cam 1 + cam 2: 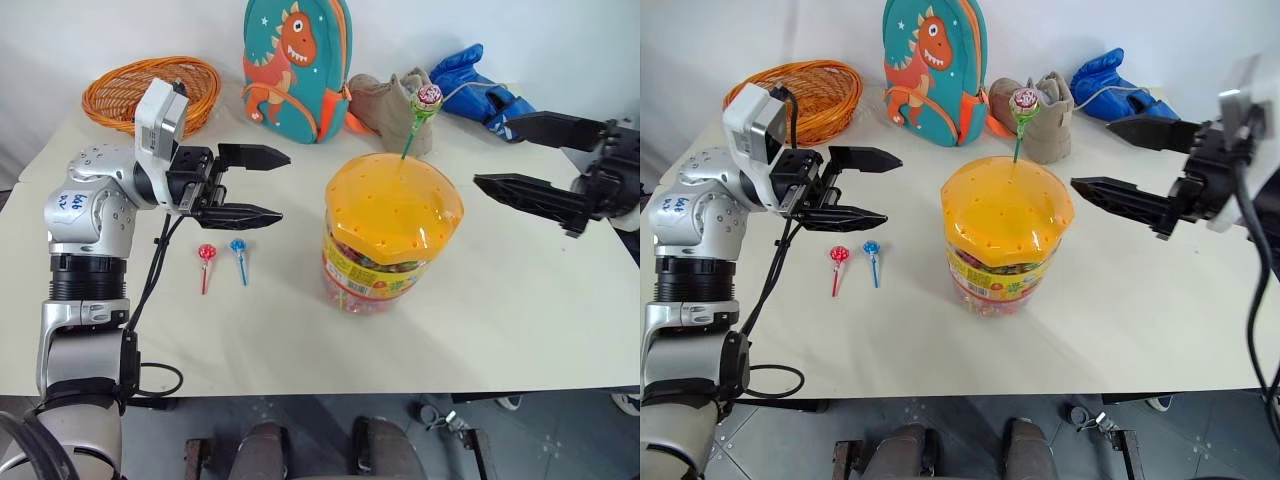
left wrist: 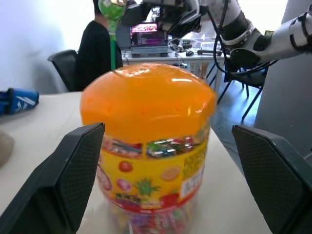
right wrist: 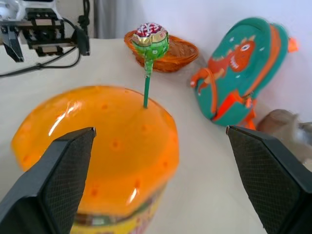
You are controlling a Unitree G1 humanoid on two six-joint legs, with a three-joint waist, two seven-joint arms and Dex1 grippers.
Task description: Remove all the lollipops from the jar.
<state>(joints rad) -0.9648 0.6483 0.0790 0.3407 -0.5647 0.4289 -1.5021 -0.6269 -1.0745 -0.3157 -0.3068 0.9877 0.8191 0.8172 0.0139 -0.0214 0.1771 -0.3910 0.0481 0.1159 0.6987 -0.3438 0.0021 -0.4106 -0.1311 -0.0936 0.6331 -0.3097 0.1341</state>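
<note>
The jar stands mid-table, clear plastic under a domed orange lid with small holes. One pink-and-green lollipop on a green stick stands upright in a hole at the lid's far side. A red lollipop and a blue lollipop lie side by side on the table left of the jar. My left gripper hovers open above those two, its fingers pointing at the jar. My right gripper hangs open to the right of the jar, level with the lid, pointing left. Both are empty.
An orange wicker basket sits at the back left. A teal dinosaur backpack, a beige shoe and a blue glove line the back edge. A black cable trails down from my left arm.
</note>
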